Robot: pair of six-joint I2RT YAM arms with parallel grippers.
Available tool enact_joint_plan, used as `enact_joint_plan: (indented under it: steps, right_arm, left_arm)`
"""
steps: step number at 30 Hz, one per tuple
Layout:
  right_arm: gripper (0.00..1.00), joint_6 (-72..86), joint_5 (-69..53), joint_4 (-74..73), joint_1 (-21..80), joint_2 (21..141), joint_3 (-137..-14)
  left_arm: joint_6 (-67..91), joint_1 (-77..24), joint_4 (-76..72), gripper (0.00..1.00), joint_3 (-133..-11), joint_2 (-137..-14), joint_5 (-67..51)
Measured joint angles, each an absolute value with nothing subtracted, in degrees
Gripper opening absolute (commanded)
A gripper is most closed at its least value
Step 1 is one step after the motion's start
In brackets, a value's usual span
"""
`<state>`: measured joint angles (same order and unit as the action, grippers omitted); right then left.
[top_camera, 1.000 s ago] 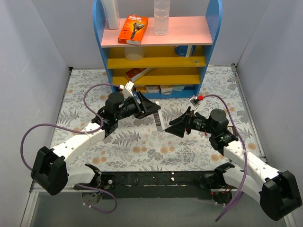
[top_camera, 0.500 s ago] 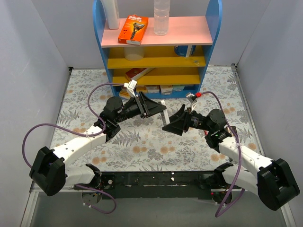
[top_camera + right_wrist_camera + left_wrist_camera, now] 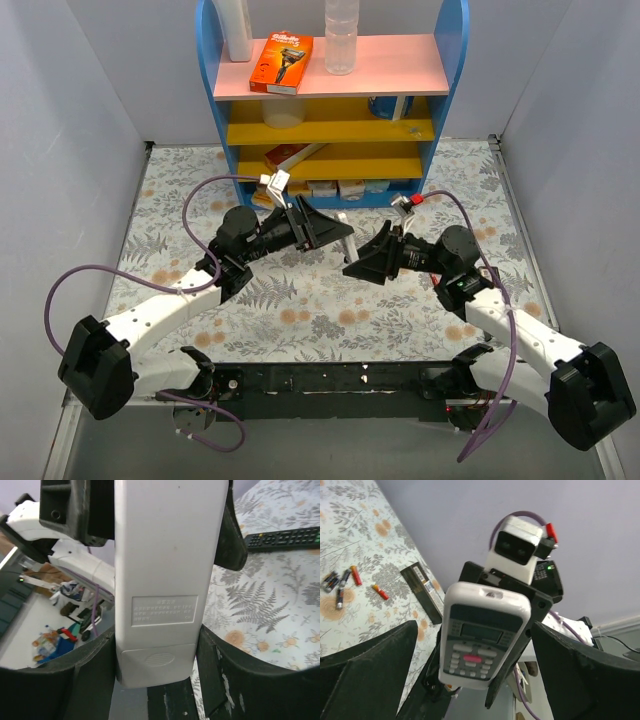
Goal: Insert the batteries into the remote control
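Observation:
The white-grey remote control (image 3: 345, 228) is held in the air between my two grippers. My right gripper (image 3: 364, 262) is shut on its lower end; the right wrist view shows the plain white back (image 3: 165, 570) with the closed battery cover (image 3: 159, 660) between my fingers (image 3: 222, 680). My left gripper (image 3: 325, 228) is open, its fingers (image 3: 367, 670) standing wide on either side of the remote's button face (image 3: 480, 635) without touching it. The batteries (image 3: 340, 582) lie loose on the floral table, one apart from the rest (image 3: 380, 591).
A longer black remote (image 3: 427, 591) lies on the table and shows in the right wrist view (image 3: 285, 537). A blue shelf unit (image 3: 335, 100) with boxes and bottles stands at the back. Grey walls close both sides.
Both grippers and the remote have moved a little upwards. The remote showed its buttons to the top view a second ago and is now turned more edge-on between the grippers.

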<state>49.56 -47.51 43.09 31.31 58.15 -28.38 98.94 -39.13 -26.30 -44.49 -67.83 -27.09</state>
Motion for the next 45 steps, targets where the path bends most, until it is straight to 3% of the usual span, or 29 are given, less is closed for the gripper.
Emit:
enact_joint_plan:
  steps: [13, 26, 34, 39, 42, 43, 44, 45]
  right_arm:
    - [0.01, 19.79, -24.67, 3.57, 36.67, 55.7, -42.17]
    - [0.01, 10.24, -1.48, -9.56, 48.6, 60.42, -47.75]
    - [0.01, 9.21, 3.29, -10.26, 51.18, 62.59, -48.84]
    - [0.01, 8.95, 4.32, -10.26, 51.88, 63.18, -48.99]
    - [0.02, 8.8, 4.54, -10.24, 52.07, 63.37, -49.01]
    - [0.05, 8.78, 4.58, -10.24, 52.12, 63.48, -49.06]
    - [0.1, 8.78, 4.58, -10.22, 52.14, 63.64, -49.1]
    - [0.21, 8.75, 4.58, -10.22, 52.16, 63.81, -49.3]
  left_arm:
    - [92.4, -41.25, -4.69, 0.98, -50.5, -65.12, -14.17]
    - [96.97, -45.56, 3.77, 0.98, -53.82, -68.53, -0.67]
    - [98.74, -45.54, 7.64, 0.83, -54.26, -70.28, 3.95]
    - [97.82, -45.56, 6.98, 0.66, -55.13, -71.75, 3.22]
    - [97.38, -45.56, 6.55, 0.47, -55.13, -72.58, 2.37]
    - [97.36, -45.56, 6.33, 0.36, -55.13, -72.77, 2.2]
    - [97.23, -45.56, 6.0, 0.29, -55.11, -72.93, 1.93]
    - [97.43, -45.56, 5.8, 0.23, -55.11, -72.95, 1.8]
